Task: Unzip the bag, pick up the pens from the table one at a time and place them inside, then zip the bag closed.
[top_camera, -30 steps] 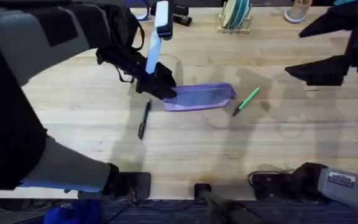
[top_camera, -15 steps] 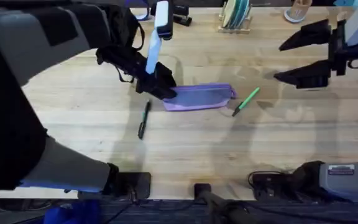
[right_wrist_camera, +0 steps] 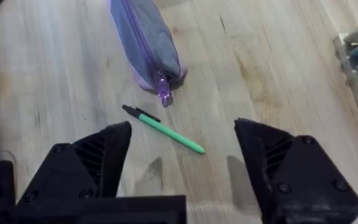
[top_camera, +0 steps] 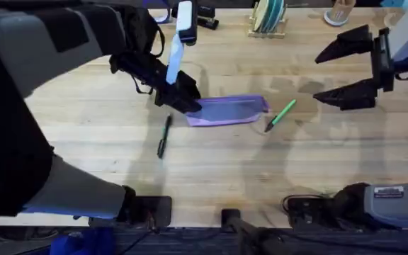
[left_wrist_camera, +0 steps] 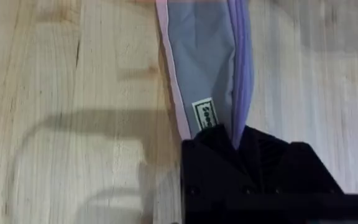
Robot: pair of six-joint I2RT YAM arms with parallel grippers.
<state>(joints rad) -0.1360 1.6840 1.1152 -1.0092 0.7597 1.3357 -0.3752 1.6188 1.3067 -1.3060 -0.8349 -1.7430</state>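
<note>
On table [top_camera: 83, 142], we see left gripper [top_camera: 183, 99] clamped on lavender pouch [top_camera: 229, 110] end; right gripper [top_camera: 346, 71] spread wide, green pen [right_wrist_camera: 166, 129] between and beyond its fingers.

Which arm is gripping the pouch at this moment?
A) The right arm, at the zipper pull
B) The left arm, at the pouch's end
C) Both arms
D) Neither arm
B: the left gripper is clamped on one end of the bag, while the right gripper hangs open above the table, away from it.
</note>
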